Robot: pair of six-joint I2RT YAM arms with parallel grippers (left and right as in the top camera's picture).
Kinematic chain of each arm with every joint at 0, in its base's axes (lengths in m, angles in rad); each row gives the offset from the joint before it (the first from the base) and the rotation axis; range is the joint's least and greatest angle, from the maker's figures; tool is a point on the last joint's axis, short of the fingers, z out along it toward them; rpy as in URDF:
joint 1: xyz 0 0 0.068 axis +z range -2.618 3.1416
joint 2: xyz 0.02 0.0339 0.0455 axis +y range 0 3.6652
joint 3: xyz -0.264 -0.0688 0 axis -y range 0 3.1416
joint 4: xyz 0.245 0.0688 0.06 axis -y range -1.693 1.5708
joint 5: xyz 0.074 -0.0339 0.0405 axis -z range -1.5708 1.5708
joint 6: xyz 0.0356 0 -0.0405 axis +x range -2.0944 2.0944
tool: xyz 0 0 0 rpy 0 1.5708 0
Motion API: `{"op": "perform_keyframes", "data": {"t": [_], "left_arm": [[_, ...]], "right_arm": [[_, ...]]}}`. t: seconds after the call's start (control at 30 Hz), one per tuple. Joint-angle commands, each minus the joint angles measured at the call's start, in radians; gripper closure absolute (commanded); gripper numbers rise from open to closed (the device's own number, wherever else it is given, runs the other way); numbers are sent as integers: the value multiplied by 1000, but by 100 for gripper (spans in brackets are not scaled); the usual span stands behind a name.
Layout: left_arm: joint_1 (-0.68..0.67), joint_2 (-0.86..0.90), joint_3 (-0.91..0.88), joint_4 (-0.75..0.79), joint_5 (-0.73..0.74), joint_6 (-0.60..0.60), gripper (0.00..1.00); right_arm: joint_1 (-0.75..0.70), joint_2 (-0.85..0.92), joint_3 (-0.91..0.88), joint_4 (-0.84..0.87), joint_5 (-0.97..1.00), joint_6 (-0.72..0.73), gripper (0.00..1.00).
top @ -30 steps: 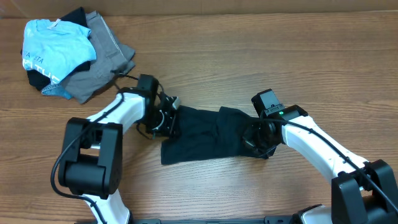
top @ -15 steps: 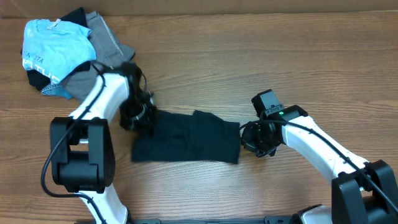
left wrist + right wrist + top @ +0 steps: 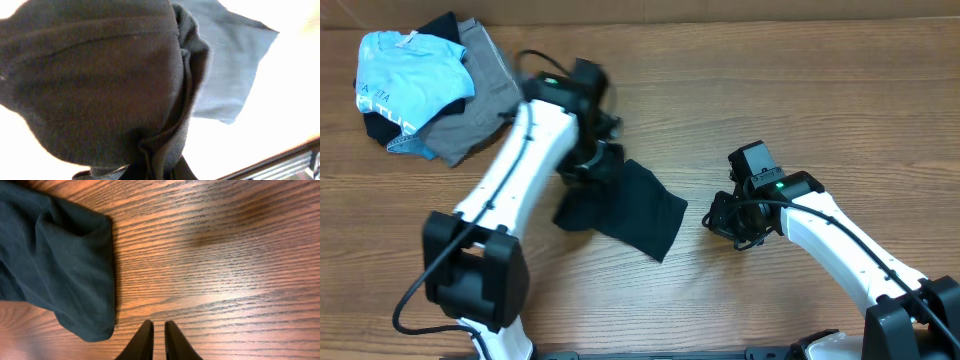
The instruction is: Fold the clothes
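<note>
At the counter's (image 3: 790,90) ten o'clock lies a heap with a light-blue shirt (image 3: 408,85) on top and a grey garment (image 3: 490,105) at that shirt's four o'clock, close beside the left arm. Near the middle, the left claw (image 3: 592,165) is clenched on the bunched upper edge of the black shorts, which trail toward five o'clock onto the wood. At the shorts' three o'clock and apart from them, the right claw (image 3: 730,222) grasps nothing, its fingers (image 3: 145,340) all but closed with a thin slit between them.

A brown wood-grain table (image 3: 770,90) fills the view, glare streaking its surface.
</note>
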Motion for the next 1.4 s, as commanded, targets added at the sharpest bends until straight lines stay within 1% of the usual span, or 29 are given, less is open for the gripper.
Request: {"op": "perform_keyframes", "data": {"t": [0.0,0.1,0.13,0.17,0.2,0.33,0.4,0.43,0.5,0.57,0.67,0.7,0.73,0.77,0.8,0.83,0.9,0.93,1.03,1.07,1.23,1.3,1.37], "left_arm": [[-89,-8,5,16,4,-44,94],[-163,2,-6,39,-54,-90,90],[-183,6,-11,45,-60,-101,84],[-201,10,-16,51,-60,-108,72],[-217,15,-21,58,-60,-120,64],[-258,35,-30,69,-60,-126,45],[-262,40,-30,68,-60,-126,42],[-261,40,-30,65,-61,-125,44],[-251,39,-23,44,-86,-122,51],[-232,40,-6,5,-139,-123,53],[-185,40,9,-33,-195,-122,47],[-165,40,9,-31,-193,-122,43],[-148,40,8,-24,-192,-122,43],[-126,42,5,-5,-185,-122,48],[-112,42,2,18,-177,-121,51],[-98,46,-6,55,-153,-107,53],[-81,57,-18,114,-100,-73,59],[-75,64,-20,139,-76,-62,61],[-71,116,-23,196,-66,-61,64],[-71,137,-23,207,-63,-57,67],[-71,238,-23,229,-31,-50,94],[-71,259,-23,228,37,-37,96],[-76,259,-23,229,136,-17,96]], "right_arm": [[1,-19,22,4,4,-5,86],[1,-19,22,-3,6,-5,85],[1,-19,22,-3,11,-5,85],[1,-19,22,-4,12,-5,85],[1,-19,22,-5,12,-5,82],[1,-19,22,-4,11,-5,74],[1,-19,22,-5,11,-5,70],[1,-19,22,-5,11,-5,69],[1,-19,22,-7,11,-6,68],[1,-19,22,-7,11,-6,67],[1,-19,22,-7,11,-6,67],[1,-19,22,-7,11,-6,66],[1,-19,22,-6,11,-6,66],[1,-19,22,-6,11,-6,66],[1,-19,22,-5,11,-6,66],[1,-19,22,-4,11,-6,65],[1,-19,22,-2,11,-6,65],[1,-19,22,-2,11,-6,65],[1,-19,22,-3,11,-6,65],[1,-19,22,-4,11,-6,64],[1,-19,22,-6,11,-6,64],[1,-19,22,-6,11,-6,64],[1,-19,22,-6,11,-6,64]]}}
